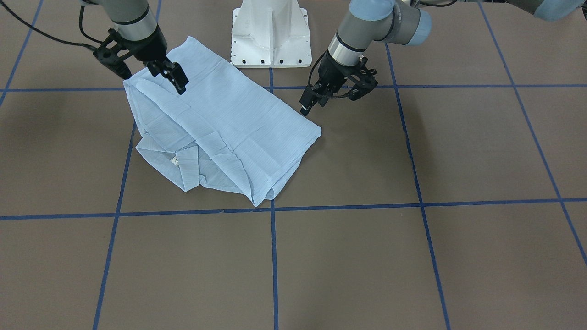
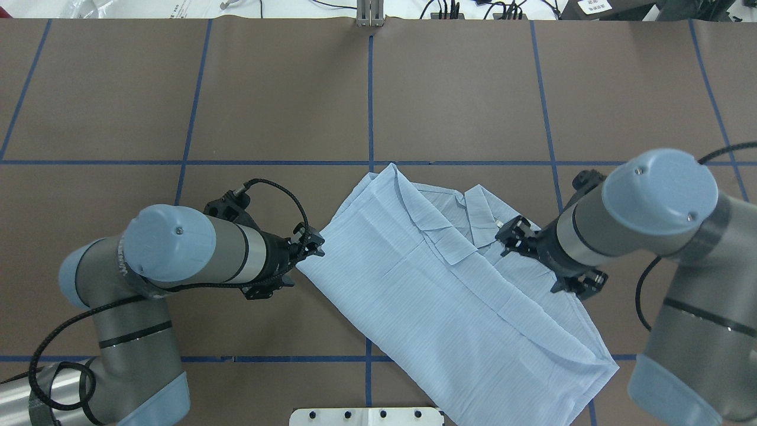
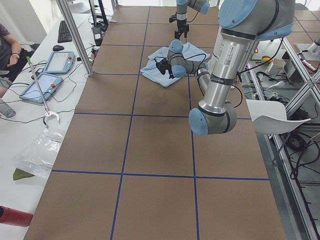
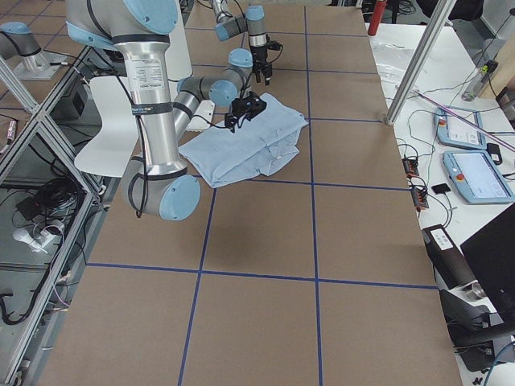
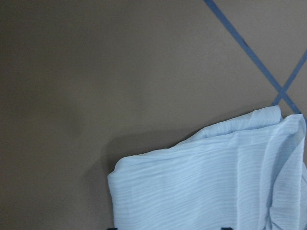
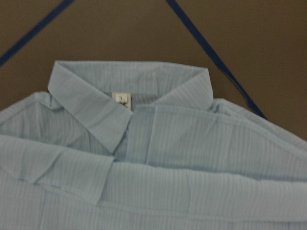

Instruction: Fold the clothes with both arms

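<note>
The light-blue striped shirt [image 1: 229, 133] lies folded into a rough rectangle on the brown table, near the robot's base; it also shows in the overhead view [image 2: 449, 296]. Its collar [image 6: 91, 103] and white neck label [image 6: 121, 99] face the right wrist camera. My right gripper [image 1: 170, 79] hovers over the shirt's edge behind the collar, jaws apart, holding nothing. My left gripper [image 1: 312, 101] is open and empty, just off the shirt's opposite folded edge [image 5: 201, 187]. In the overhead view the left gripper [image 2: 309, 244] sits at the shirt's left corner and the right gripper [image 2: 513, 235] beside the label.
The white pedestal base [image 1: 270, 36] stands just behind the shirt. Blue tape lines [image 1: 274, 256] grid the brown table. An operators' desk with tablets [image 3: 50, 72] runs along the far side, and a person [image 3: 7, 47] sits there.
</note>
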Motion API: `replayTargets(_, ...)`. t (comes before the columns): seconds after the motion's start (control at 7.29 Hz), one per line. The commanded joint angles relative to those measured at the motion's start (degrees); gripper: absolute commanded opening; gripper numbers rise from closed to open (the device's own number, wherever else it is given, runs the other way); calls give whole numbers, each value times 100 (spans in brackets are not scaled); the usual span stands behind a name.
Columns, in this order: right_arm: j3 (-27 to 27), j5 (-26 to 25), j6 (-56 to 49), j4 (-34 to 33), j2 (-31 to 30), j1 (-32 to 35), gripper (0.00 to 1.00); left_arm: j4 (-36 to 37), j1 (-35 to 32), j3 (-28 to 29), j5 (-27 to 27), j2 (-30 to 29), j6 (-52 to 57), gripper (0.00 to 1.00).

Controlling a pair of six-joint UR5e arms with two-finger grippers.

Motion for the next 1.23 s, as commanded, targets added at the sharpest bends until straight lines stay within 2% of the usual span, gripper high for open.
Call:
replayTargets(0.0,-620,3,-1237,5,204,822,100,16,278,498,313,-229,-102,79)
replayTargets(0.27,-946,3,-1549,5,352,991,100,7,279,686,315,-309,-94,78)
replayTargets(0.55,-1009,3,-1567,5,406,1009,100,7,279,721,454,-319,-32,69)
replayTargets(0.96,-1009,3,-1550,5,406,1036,100,-2,235,756,656,-319,107,62)
replayTargets(1.1,-1009,3,-1541,14,406,1036,100,-2,217,791,727,-319,178,56)
